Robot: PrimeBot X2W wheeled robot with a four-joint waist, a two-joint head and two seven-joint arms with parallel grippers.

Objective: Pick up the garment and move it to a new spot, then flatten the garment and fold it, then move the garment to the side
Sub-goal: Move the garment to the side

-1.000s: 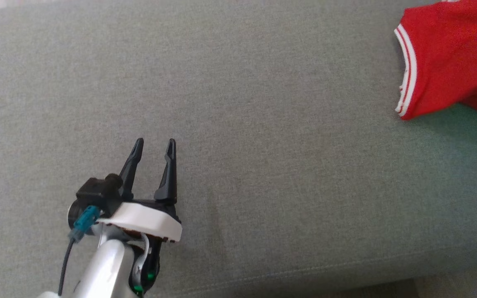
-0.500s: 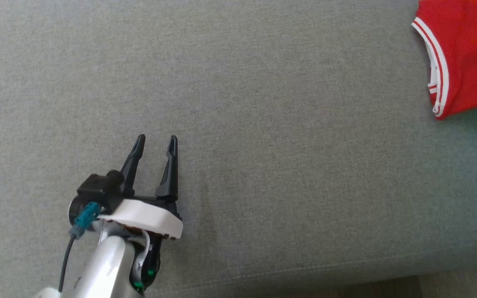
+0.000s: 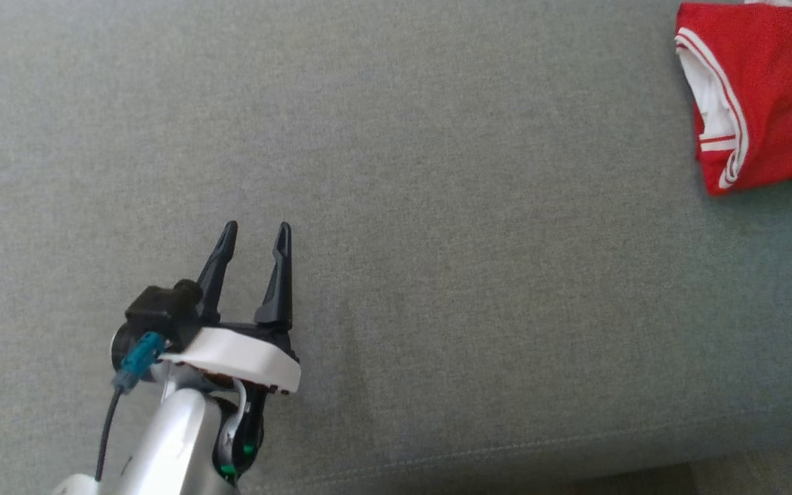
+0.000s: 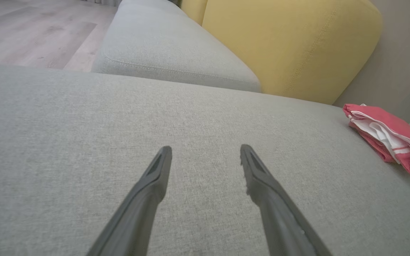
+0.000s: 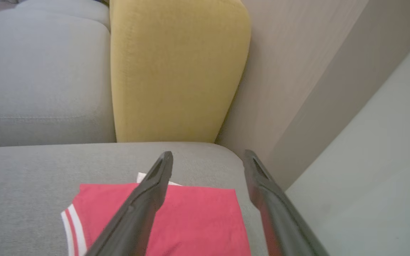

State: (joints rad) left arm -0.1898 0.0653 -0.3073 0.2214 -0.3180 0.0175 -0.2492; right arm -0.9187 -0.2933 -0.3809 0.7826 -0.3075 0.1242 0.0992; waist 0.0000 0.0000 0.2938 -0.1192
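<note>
The garment (image 3: 774, 96) is red with white striped trim and lies folded on the grey sofa cushion (image 3: 437, 240) at the head view's upper right. The left wrist view has the garment (image 4: 390, 137) at its right edge, well away from the fingers. My left gripper (image 3: 254, 230) hovers open over bare cushion at the lower left, also seen as my left gripper (image 4: 205, 151). My right gripper (image 5: 208, 156) stands open above the garment (image 5: 194, 220), its fingers spread with nothing between them.
A yellow back cushion (image 4: 290, 46) stands behind the seat, with another grey cushion (image 4: 162, 46) beside it. A beige wall (image 5: 297, 71) runs close to the garment's far side. Wooden floor (image 4: 30, 32) lies beyond the sofa, whose front edge (image 3: 506, 454) crosses the head view's bottom.
The garment has dropped flatter onto the cushion and its sleeve edge now lies folded. The left gripper has stayed put, open.
</note>
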